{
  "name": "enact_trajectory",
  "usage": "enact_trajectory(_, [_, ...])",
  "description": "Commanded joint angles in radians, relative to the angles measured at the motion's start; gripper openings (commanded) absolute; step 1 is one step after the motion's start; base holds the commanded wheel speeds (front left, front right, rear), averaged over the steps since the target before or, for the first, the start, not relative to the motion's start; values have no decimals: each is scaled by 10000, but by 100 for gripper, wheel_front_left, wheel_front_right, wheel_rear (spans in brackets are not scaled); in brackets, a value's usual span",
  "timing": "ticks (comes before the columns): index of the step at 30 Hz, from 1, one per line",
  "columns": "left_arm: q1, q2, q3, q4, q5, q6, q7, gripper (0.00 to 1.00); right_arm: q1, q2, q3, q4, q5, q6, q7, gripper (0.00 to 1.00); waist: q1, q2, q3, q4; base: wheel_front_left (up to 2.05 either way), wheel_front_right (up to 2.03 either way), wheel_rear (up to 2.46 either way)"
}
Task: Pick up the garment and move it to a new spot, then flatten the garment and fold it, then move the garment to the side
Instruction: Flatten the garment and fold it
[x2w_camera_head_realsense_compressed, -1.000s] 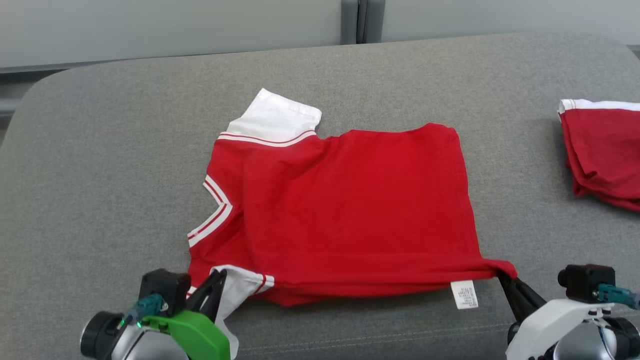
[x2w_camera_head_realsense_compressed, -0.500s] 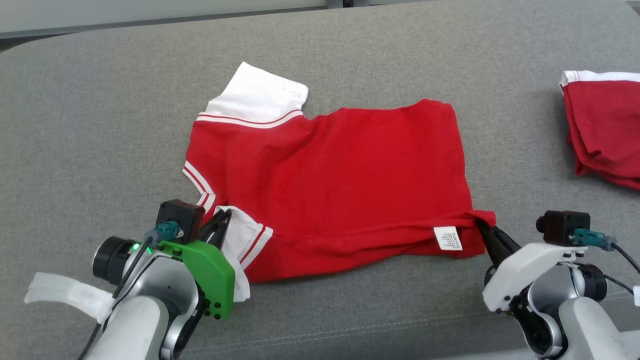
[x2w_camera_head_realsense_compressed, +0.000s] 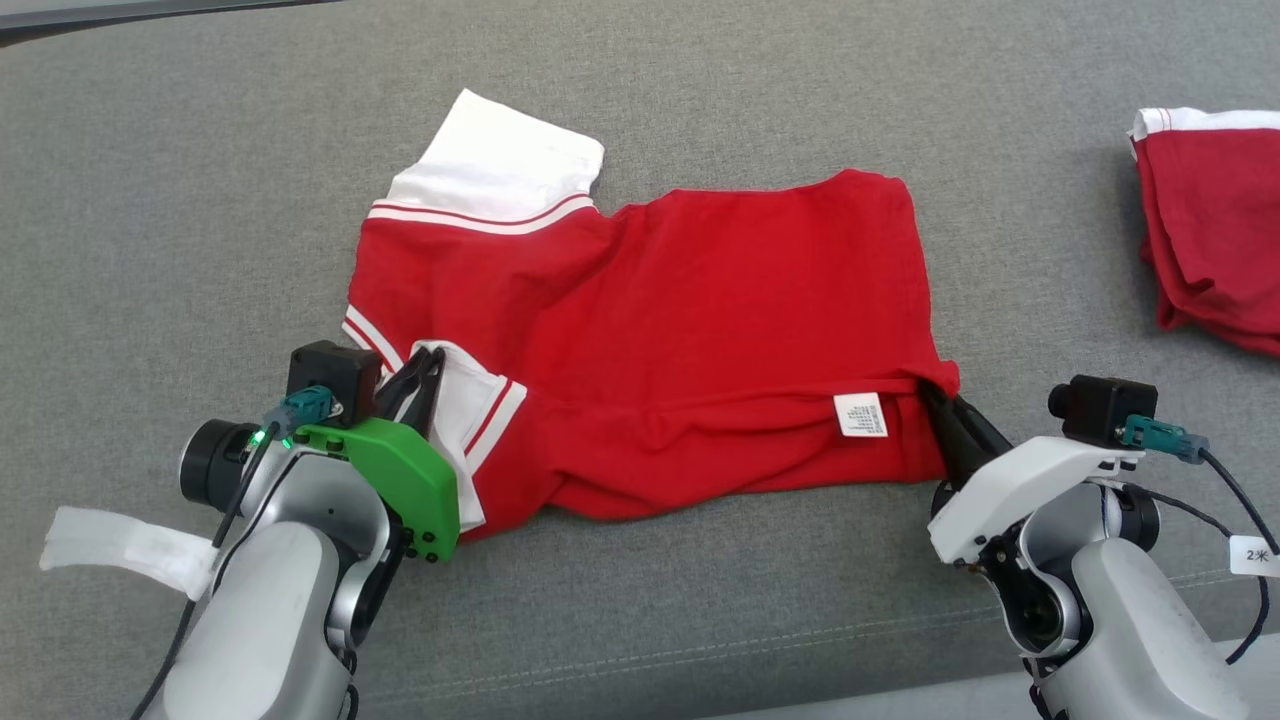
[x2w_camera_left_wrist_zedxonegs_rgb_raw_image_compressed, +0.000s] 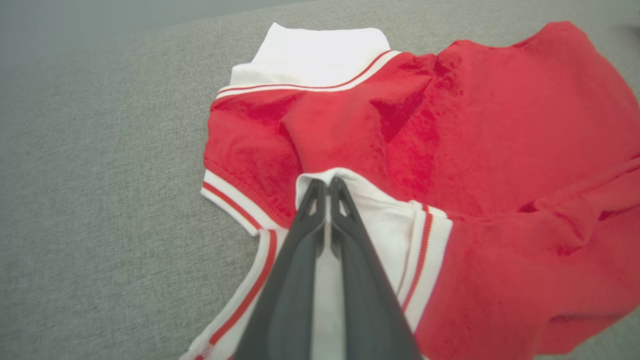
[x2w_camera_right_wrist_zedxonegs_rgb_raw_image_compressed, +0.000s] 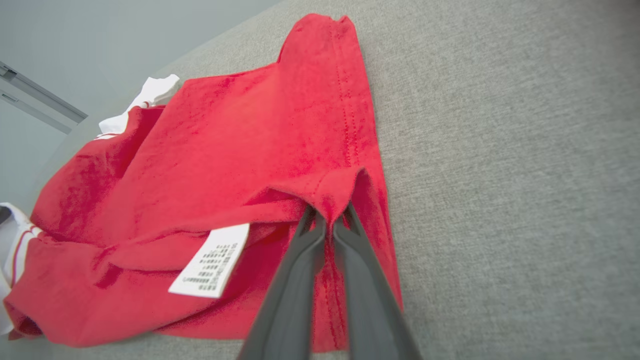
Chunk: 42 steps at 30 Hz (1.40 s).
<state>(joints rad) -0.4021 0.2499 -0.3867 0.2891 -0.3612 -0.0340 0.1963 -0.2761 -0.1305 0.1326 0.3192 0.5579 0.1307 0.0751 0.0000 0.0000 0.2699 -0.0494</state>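
Note:
The garment (x2w_camera_head_realsense_compressed: 700, 310) is a red T-shirt with white, red-striped sleeves, spread across the grey cushion (x2w_camera_head_realsense_compressed: 150, 250). My left gripper (x2w_camera_head_realsense_compressed: 418, 375) is shut on the near white sleeve (x2w_camera_left_wrist_zedxonegs_rgb_raw_image_compressed: 370, 220), lifted and carried over the red body; in the left wrist view the left gripper (x2w_camera_left_wrist_zedxonegs_rgb_raw_image_compressed: 327, 184) pinches the sleeve's edge. My right gripper (x2w_camera_head_realsense_compressed: 935, 398) is shut on the near right hem corner (x2w_camera_right_wrist_zedxonegs_rgb_raw_image_compressed: 332, 192), also folded toward the far side. A white care label (x2w_camera_head_realsense_compressed: 861, 414) hangs from the folded hem, and the right gripper (x2w_camera_right_wrist_zedxonegs_rgb_raw_image_compressed: 329, 216) shows close beside that label (x2w_camera_right_wrist_zedxonegs_rgb_raw_image_compressed: 212, 260).
A second red garment (x2w_camera_head_realsense_compressed: 1210, 230) with a white band lies folded at the right edge of the cushion. Bare grey cushion stretches to the left and in front of the shirt. White tape (x2w_camera_head_realsense_compressed: 120, 550) hangs off my left forearm.
Both grippers have carried the near edge of the shirt away from me, over its body. The head camera has tilted down, so the whole scene sits higher in the picture.

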Motion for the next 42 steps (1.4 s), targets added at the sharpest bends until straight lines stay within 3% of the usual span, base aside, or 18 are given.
enact_trajectory(1, [-145, -95, 97, 101, -99, 74, -232, 100, -75, 15, 85, 49, 204, -3, -182, 100, 0, 0, -3, -9, 0, 0, 0])
enact_trajectory(10, [352, -377, 908, 212, -509, 653, -1977, 100, 541, 28, 260, -319, 79, -2, -1953, 100, 0, 0, -137, 72, 0, 0, 0])
enact_trajectory(15, [995, -404, 1694, -286, -750, 1192, -3236, 100, 930, 118, 194, -737, -739, -2, -2931, 100, 0, 0, -405, 131, 0, 0, 0])
enact_trajectory(21, [2039, -260, 2440, -1342, -903, 1659, -4184, 100, 1294, 304, -118, -1538, -2004, -3, -3324, 100, 0, 0, -843, 246, 0, 0, 0])
enact_trajectory(32, [4055, 175, 2313, -2437, -263, 1833, -4393, 100, 2375, 538, -765, -2053, -3268, -3, -3388, 100, 0, 0, -1884, 480, 0, 0, 0])
enact_trajectory(42, [5139, 188, 1612, -2648, -85, 1844, -3927, 100, 3362, 671, -1004, -1970, -3467, -3, -3209, 100, 0, 0, -2396, 491, 0, 0, 0])
